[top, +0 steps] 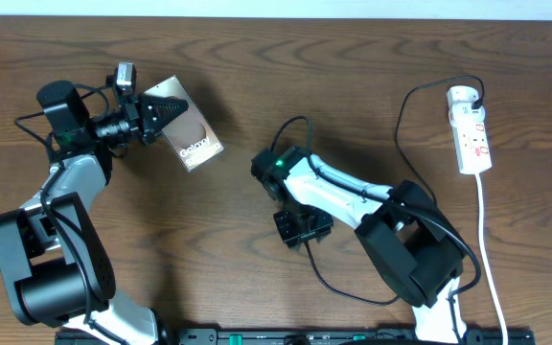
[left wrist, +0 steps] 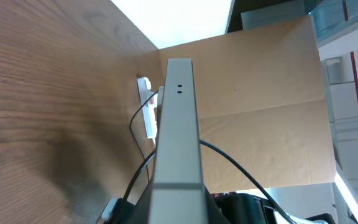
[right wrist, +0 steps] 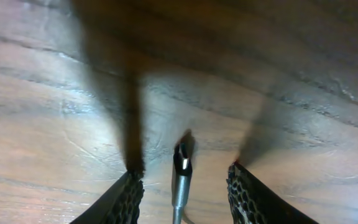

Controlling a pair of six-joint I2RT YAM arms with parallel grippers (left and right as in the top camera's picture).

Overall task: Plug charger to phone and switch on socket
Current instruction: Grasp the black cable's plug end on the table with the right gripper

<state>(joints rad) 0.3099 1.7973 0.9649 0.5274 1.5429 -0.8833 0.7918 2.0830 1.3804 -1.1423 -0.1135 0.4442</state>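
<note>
My left gripper [top: 166, 110] is shut on the phone [top: 195, 137], a shiny grey-brown handset with white "Galaxy" lettering, held at the table's back left. The left wrist view shows the phone [left wrist: 179, 124] edge-on between the dark jaws of the left gripper [left wrist: 178, 208], its far end pointing towards the socket [left wrist: 146, 106]. The white socket [top: 471, 129] lies at the far right. The charger [top: 402, 115], a thin black cable, runs from it to mid-table. My right gripper [top: 302, 228] points down at the table. The right gripper [right wrist: 182, 177] stands open around the charger's plug tip [right wrist: 182, 163], a gap on each side.
The socket's white cord [top: 487, 249] runs along the right side to the front edge. The black cable loops behind the right arm [top: 290, 125] and in front of it [top: 329, 283]. A cardboard panel [left wrist: 260, 93] stands beyond the table's far end.
</note>
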